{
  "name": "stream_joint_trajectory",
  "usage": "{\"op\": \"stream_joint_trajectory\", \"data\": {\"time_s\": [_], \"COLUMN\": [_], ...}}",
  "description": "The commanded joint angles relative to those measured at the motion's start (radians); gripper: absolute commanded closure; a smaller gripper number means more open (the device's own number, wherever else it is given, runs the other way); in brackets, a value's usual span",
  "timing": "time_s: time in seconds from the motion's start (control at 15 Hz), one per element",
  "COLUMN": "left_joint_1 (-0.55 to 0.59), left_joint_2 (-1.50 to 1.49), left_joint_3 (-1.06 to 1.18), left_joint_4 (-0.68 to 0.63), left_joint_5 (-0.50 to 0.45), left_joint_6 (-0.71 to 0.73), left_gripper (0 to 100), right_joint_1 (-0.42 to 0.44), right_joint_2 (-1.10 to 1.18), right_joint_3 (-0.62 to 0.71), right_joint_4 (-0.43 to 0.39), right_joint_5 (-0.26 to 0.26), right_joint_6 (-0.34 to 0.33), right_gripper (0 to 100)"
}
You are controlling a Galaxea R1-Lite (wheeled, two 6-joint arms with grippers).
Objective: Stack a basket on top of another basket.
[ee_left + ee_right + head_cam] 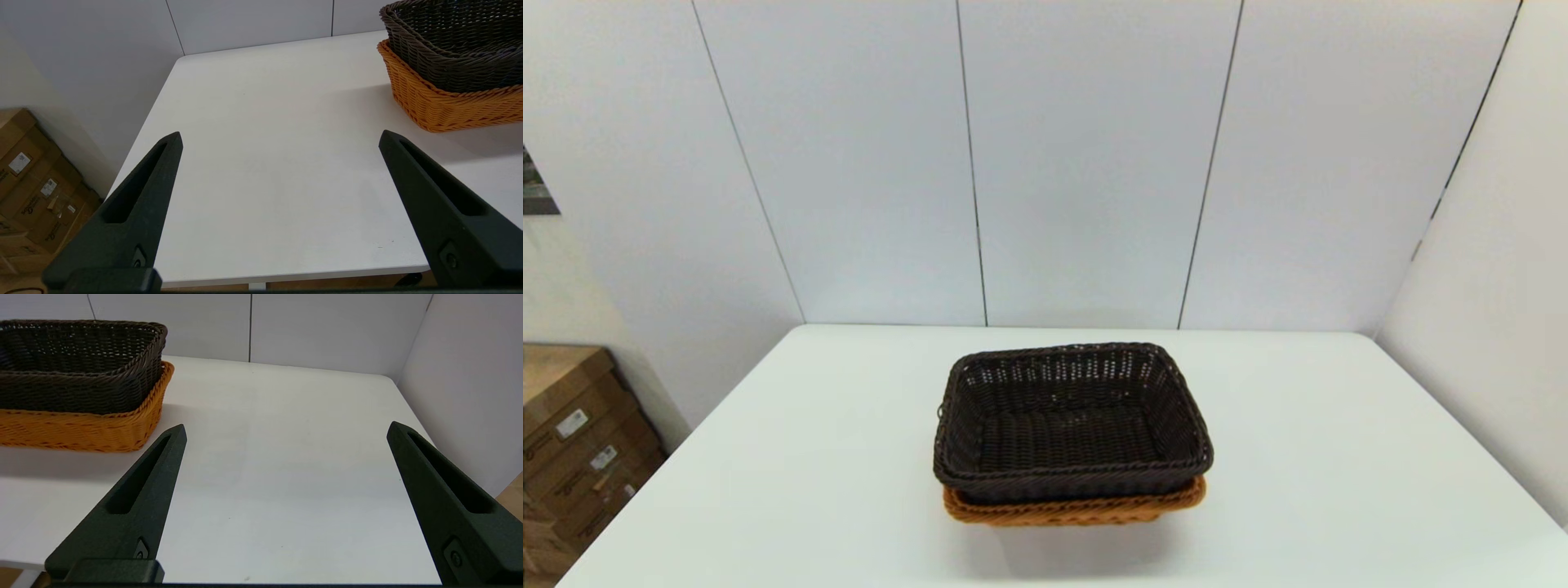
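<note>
**A:** So which step is this supposed to be? The dark basket (pixel 1072 425) is already nested in the orange basket (pixel 1075 508), pretty much mid-table (pixel 1339 457). Only the orange rim can be made out under the front edge of the dark one in the head view.

**B:** Looks like the stacking itself is done, as far as can be judged. In the left wrist view the dark basket (pixel 453 45) is seated down inside the orange basket (pixel 449 108), rims roughly parallel, no obvious tilt. Same thing is shown from the other side: dark basket (pixel 77 367) in, orange basket (pixel 81 428) on the table underneath.

**A:** And the grippers?

**B:** Neither is seen from the head camera. The left gripper (pixel 280 139) is held near the table's front edge, off to the left of the stack, fingers spread wide with nothing between them. The right gripper (pixel 286 430) is mirrored on the right side, also spread wide and empty. Both are clear of the baskets, nothing touched.

**A:** So what's needed next?

**B:** Probably nothing much. If anything, the arms would be parked and the stack left alone. A nudge might be called for only if the dark one were sitting crooked, and that isn't suggested here.
</note>
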State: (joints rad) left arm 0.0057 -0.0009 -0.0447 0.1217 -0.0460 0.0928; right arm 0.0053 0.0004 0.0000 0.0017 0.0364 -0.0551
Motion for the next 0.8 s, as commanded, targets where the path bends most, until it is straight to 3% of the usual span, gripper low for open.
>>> {"op": "stream_joint_trajectory", "data": {"time_s": [0.07,0.8], "left_joint_1": [0.000,0.000], "left_joint_2": [0.001,0.001], "left_joint_3": [0.000,0.000], "left_joint_4": [0.001,0.001], "left_joint_5": [0.000,0.000], "left_joint_6": [0.001,0.001], "left_gripper": [0,0], "right_joint_1": [0.001,0.001], "right_joint_2": [0.000,0.000], "right_joint_3": [0.000,0.000], "right_joint_4": [0.000,-0.002], "right_joint_5": [0.000,-0.018], "right_joint_6": [-0.002,0.021], "right_gripper": [0,0]}}
